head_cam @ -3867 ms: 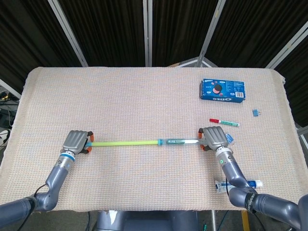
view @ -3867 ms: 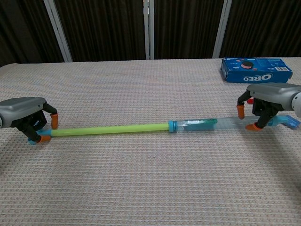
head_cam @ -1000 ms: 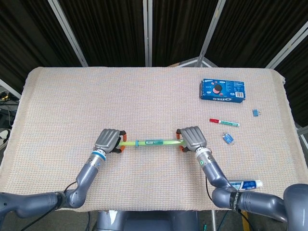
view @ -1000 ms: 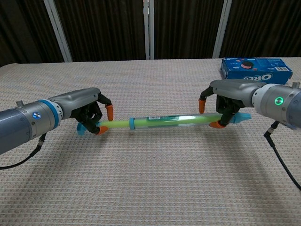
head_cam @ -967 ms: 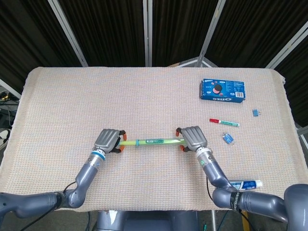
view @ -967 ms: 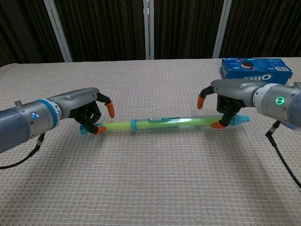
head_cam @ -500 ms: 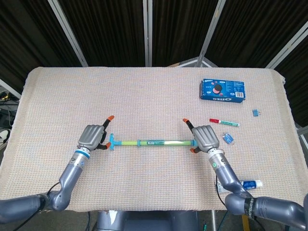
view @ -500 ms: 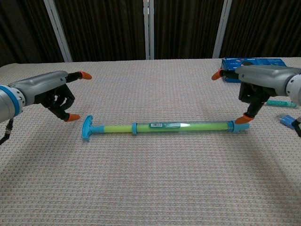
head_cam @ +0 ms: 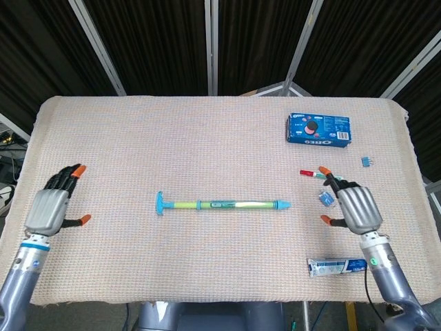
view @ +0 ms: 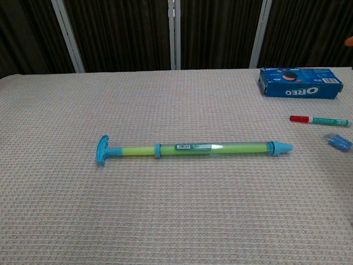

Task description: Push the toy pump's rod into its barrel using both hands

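My left hand [head_cam: 49, 207] and right hand [head_cam: 357, 207] are spread, holding nothing; the toy pump [head_cam: 222, 204] could roll across the counter [head_cam: 207, 138] if bumped.

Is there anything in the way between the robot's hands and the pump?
No. Only bare tablecloth lies between the left hand and the pump, and between the right hand and the pump.
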`<state>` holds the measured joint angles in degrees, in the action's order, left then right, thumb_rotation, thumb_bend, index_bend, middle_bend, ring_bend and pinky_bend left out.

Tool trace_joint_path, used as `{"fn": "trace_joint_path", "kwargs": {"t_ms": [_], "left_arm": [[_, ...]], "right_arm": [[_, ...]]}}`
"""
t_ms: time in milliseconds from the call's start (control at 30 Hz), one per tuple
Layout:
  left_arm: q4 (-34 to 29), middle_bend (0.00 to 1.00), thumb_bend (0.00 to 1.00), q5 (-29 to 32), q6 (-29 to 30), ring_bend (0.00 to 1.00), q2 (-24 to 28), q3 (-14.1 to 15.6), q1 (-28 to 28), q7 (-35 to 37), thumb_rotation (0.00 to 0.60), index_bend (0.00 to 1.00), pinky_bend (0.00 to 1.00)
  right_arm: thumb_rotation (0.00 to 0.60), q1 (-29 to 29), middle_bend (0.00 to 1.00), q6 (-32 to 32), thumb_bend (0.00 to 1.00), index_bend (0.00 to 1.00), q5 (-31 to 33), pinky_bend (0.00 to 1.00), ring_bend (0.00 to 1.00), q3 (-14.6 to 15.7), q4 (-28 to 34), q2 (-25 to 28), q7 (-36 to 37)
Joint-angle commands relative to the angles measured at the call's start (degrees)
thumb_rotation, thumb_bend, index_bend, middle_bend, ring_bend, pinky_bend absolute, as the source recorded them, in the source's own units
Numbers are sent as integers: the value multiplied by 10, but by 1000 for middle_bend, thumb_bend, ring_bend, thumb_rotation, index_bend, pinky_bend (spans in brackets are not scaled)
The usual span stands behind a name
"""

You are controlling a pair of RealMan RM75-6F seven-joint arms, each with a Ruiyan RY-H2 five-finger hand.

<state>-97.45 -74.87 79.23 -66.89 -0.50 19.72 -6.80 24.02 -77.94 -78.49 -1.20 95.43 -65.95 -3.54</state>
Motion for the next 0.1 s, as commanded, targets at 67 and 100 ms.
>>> {"fn": "trace_joint_path", "kwargs": {"t_ms": [67,100], "left_arm": [[-35,0,0,-41,84,0,42,44,-77,17,600,0,0],[-35,0,0,-45,90,0,44,46,-85,24,600,0,0]], "right_arm": [[600,-74,0,-79,0,0,-51,0,0,38,-22,24,13],[600,-84,0,-90,0,0,-56,0,0,40,-26,21,6]]}}
